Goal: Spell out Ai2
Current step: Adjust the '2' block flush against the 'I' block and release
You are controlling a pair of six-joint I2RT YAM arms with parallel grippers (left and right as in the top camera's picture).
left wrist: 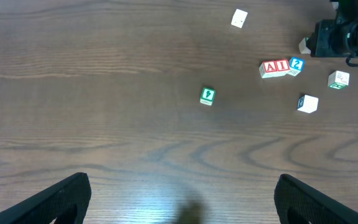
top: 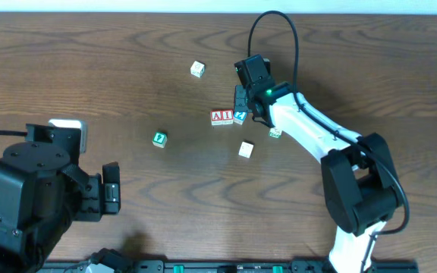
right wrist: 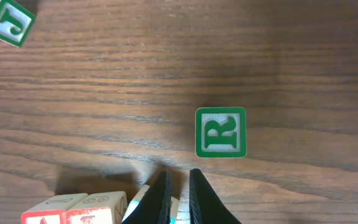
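Note:
Two red letter blocks, A and I (top: 221, 117), lie side by side mid-table, with a blue 2 block (top: 240, 116) touching their right end, slightly skewed. They also show in the left wrist view: the red pair (left wrist: 274, 68) and the blue 2 block (left wrist: 296, 65). My right gripper (top: 243, 102) is shut and empty, its fingertips (right wrist: 178, 175) low over the blue block (right wrist: 138, 200), which is partly hidden under them beside the red blocks (right wrist: 73, 210). My left gripper (left wrist: 182, 199) is open and empty, far off at the front left (top: 111, 189).
A green R block (right wrist: 220, 132) lies just past the right fingertips. A green J block (right wrist: 9, 22) lies further off. A green block (top: 159, 139), a white block (top: 197, 69), another white block (top: 246, 149) and a green-white block (top: 275, 133) are scattered around.

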